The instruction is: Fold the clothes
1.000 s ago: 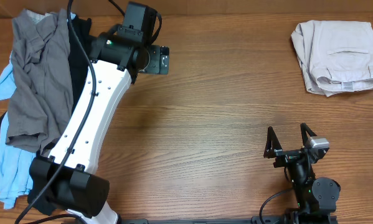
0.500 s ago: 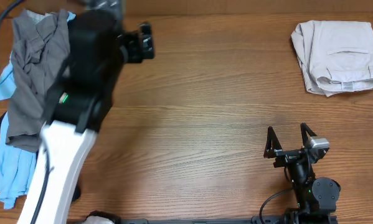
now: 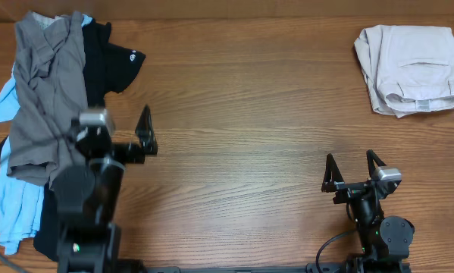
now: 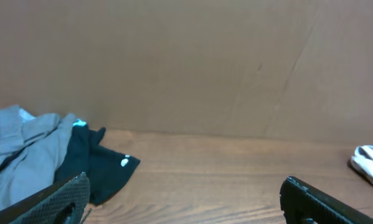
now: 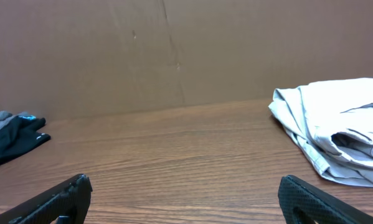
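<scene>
The beige shorts (image 3: pixel 412 68) lie folded at the table's far right corner; they also show in the right wrist view (image 5: pixel 342 137) and at the edge of the left wrist view (image 4: pixel 370 162). A pile at the far left holds a grey garment (image 3: pixel 45 98), a black garment (image 3: pixel 109 64) and a light-blue garment (image 3: pixel 3 98). My left gripper (image 3: pixel 123 140) is open and empty beside the pile's right edge, and its wrist view (image 4: pixel 186 208) shows bare wood between the fingers. My right gripper (image 3: pixel 351 171) is open and empty near the front right (image 5: pixel 186 199).
The wooden table (image 3: pixel 249 114) runs between the pile and the shorts. A brown wall (image 4: pixel 186 62) stands behind the table's far edge. The left arm's base (image 3: pixel 82 220) sits over the lower part of the pile.
My left arm has drawn back from the far left of the table to the front left, beside the pile. The right arm and the shorts have not moved.
</scene>
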`<state>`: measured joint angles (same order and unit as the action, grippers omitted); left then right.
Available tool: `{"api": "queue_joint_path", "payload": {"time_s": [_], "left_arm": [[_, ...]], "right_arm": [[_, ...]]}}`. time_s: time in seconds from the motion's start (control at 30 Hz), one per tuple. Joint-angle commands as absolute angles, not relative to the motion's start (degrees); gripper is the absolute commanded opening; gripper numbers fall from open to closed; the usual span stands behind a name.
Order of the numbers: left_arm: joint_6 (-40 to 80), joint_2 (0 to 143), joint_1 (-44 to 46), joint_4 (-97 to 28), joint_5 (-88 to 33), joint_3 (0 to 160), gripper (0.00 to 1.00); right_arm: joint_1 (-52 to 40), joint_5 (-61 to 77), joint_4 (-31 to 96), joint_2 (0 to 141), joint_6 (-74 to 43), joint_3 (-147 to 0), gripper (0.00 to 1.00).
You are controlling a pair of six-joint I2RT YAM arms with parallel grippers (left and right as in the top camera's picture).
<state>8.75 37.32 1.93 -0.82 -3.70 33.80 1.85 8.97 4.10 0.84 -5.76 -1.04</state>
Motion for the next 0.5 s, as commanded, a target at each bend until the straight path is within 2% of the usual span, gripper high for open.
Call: {"api": "queue_joint_path", "payload": {"time_s": [0.0, 0.47], "left_arm": [[7.7, 30.7, 0.7, 0.3, -4.5, 26.7, 1.00], [7.7, 8.9, -0.5, 0.3, -4.6, 10.5, 1.00]], "right_arm": [[2.0, 8.6, 3.9, 0.2, -6.0, -0.4, 1.00], [2.0, 8.6, 3.9, 0.2, -6.0, -0.4, 1.00]]}}
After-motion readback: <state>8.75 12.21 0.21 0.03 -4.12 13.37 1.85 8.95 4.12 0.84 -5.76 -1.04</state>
